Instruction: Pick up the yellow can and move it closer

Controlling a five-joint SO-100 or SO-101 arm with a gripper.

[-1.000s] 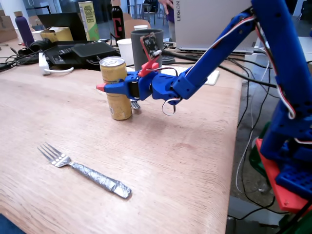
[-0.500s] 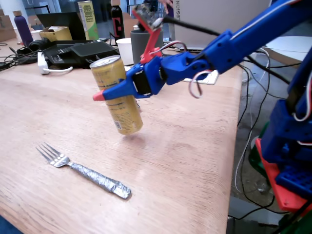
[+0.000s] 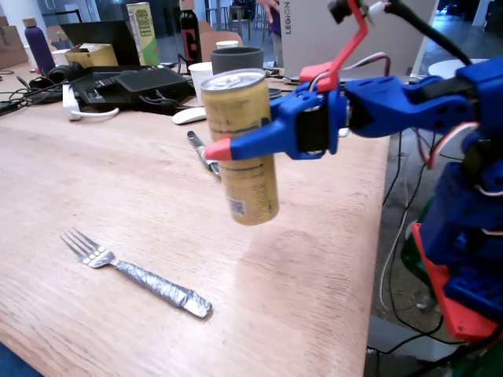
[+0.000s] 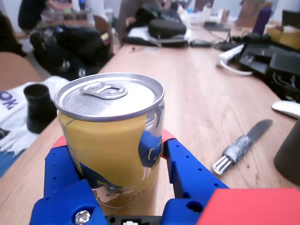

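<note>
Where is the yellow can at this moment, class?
In the fixed view the yellow can hangs above the wooden table, gripped in the end effector, right of the fork and in front of the grey tumbler.

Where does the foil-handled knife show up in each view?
Fixed view: the knife lies on the wooden table just left of the held yellow can, partly hidden behind it.
Wrist view: the knife lies at the right, blade pointing away toward the far end.
Shared landmark: the yellow can clamped between the blue jaws, lifted off the table in the fixed view.
</note>
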